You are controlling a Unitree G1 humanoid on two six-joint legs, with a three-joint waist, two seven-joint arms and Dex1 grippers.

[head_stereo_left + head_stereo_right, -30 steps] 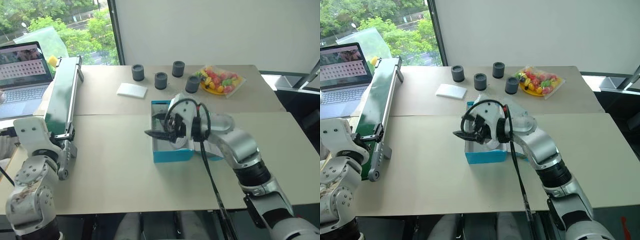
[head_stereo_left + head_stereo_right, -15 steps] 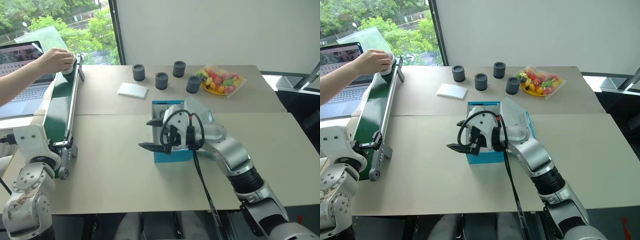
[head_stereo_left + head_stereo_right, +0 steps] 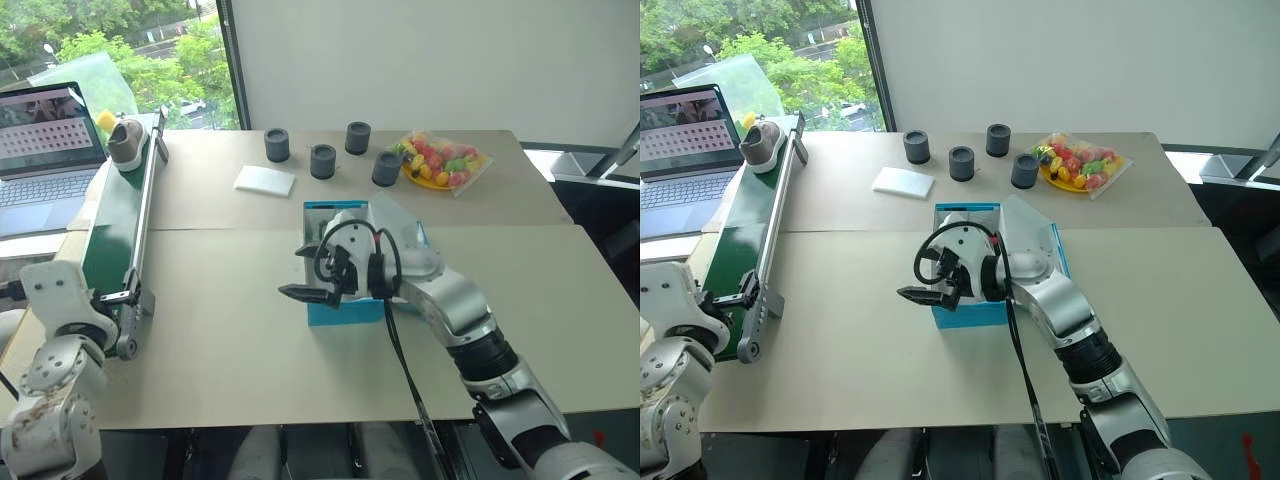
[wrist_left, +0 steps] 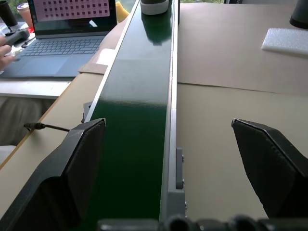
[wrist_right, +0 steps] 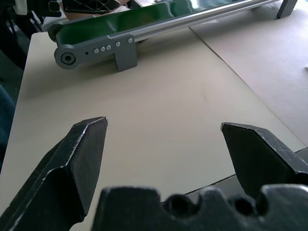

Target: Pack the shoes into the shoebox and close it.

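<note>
The right arm [image 3: 470, 320] was built of silver-grey rounded shells with black joint rings, and a black cable looped over its wrist beside the shoebox [image 3: 345, 305]. Its claw [image 3: 305, 272] had black angular fingers. The left arm [image 3: 55, 380] wore scuffed pale-grey casings with round joint caps.

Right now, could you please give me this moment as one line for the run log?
shoe: far end of conveyor belt | shoebox: open on table | right gripper: open, empty, by box | left gripper: open, over belt

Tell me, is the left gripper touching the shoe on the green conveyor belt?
Apart. In the left wrist view the left gripper has both fingers open near the belt's close end, while the shoe sits at the conveyor belt's far end.
</note>
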